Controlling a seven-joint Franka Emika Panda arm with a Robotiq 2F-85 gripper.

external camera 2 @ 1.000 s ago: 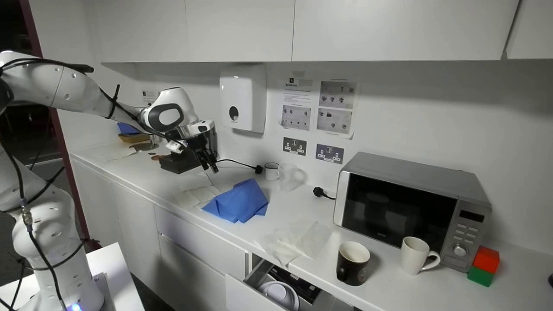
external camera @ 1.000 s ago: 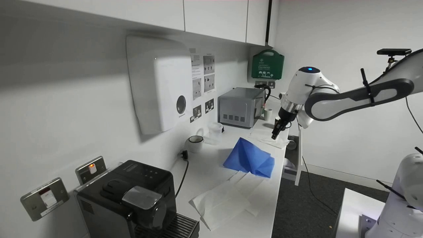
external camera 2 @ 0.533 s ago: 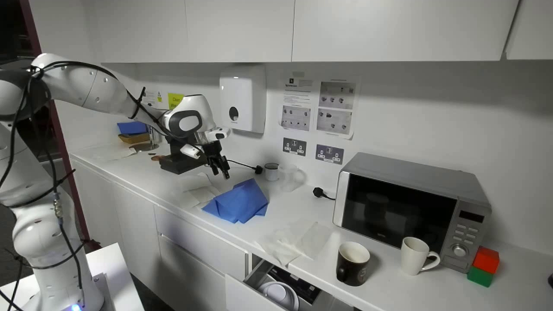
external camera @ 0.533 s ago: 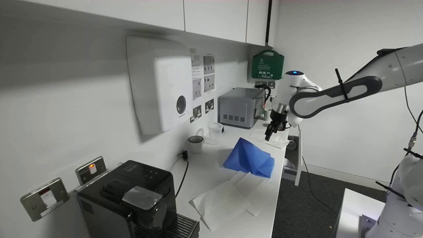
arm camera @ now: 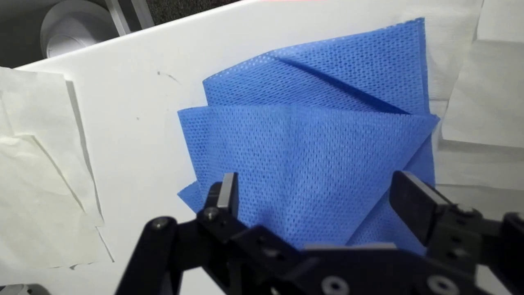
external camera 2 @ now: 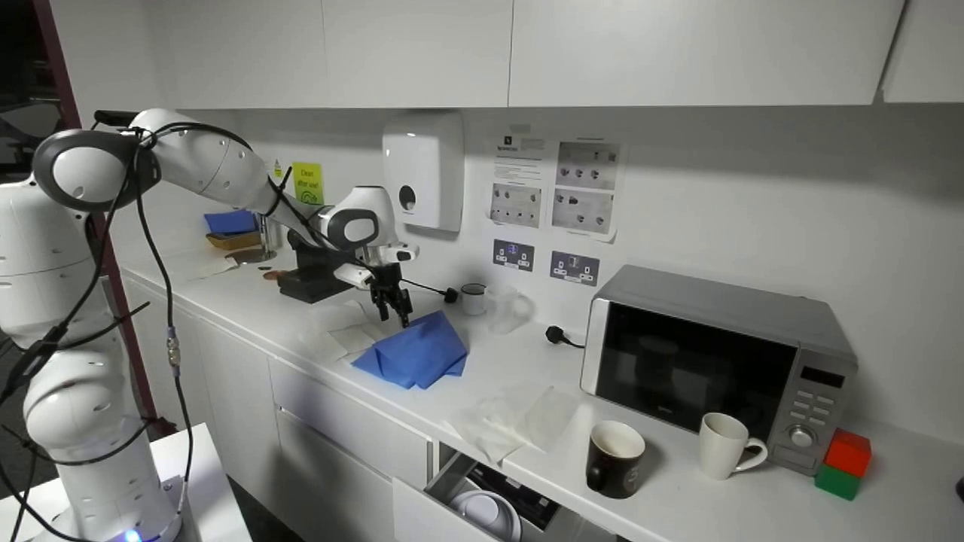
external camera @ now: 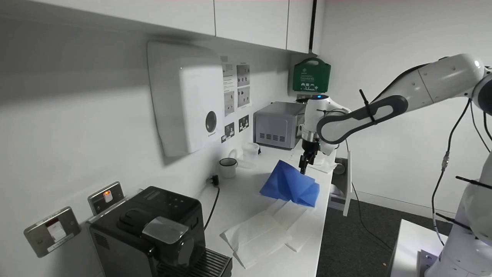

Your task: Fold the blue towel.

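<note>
Currently, the gripper (arm camera: 314, 185) points down with its fingers spread wide, near the blue towel (arm camera: 303, 143), which lies creased on the counter (arm camera: 135, 139) and shows between and beyond them in the wrist view. Whether either fingertip touches it is hard to tell. White sheets (arm camera: 41, 176) lie to either side of the fingers.

In the wrist view your gripper (arm camera: 313, 192) hides the lower part of the blue towel (arm camera: 294, 143); whether they touch, you cannot tell. In an exterior view your arm (external camera: 346, 127) covers the right side of the microwave (external camera: 278, 123), and the bottom edge crops the coffee machine (external camera: 146, 227). Fine print on the wall notices (external camera 2: 586, 188) is too small for you to read.
</note>
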